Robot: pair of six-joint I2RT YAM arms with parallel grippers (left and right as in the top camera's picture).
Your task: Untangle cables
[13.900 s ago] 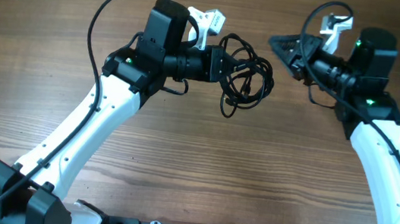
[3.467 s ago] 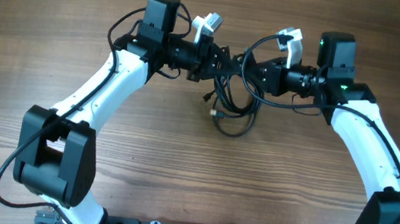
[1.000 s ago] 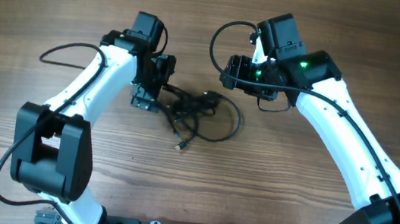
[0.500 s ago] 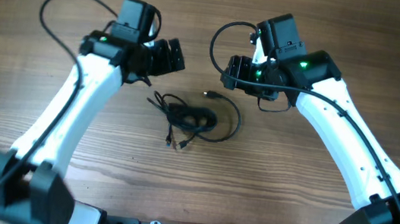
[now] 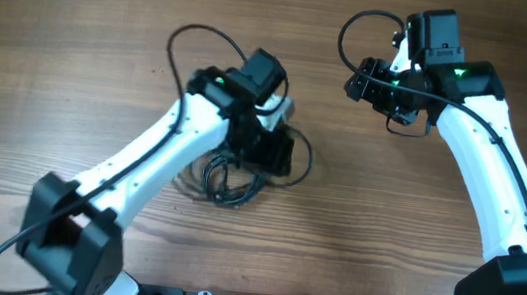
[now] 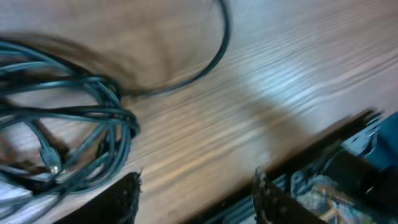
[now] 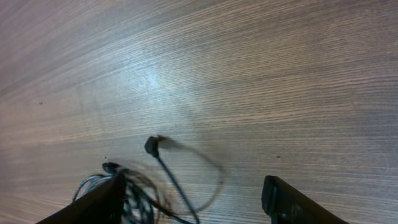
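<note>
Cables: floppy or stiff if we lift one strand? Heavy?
Likely floppy: the cables lie in thin, loose, curving loops. Probably light, but one lifted strand may drag the whole tangle, since the strands cross over each other.

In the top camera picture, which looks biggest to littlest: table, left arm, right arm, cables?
1. The table is biggest.
2. Next, left arm and right arm: too alike to rank.
3. The cables are littlest.
</note>
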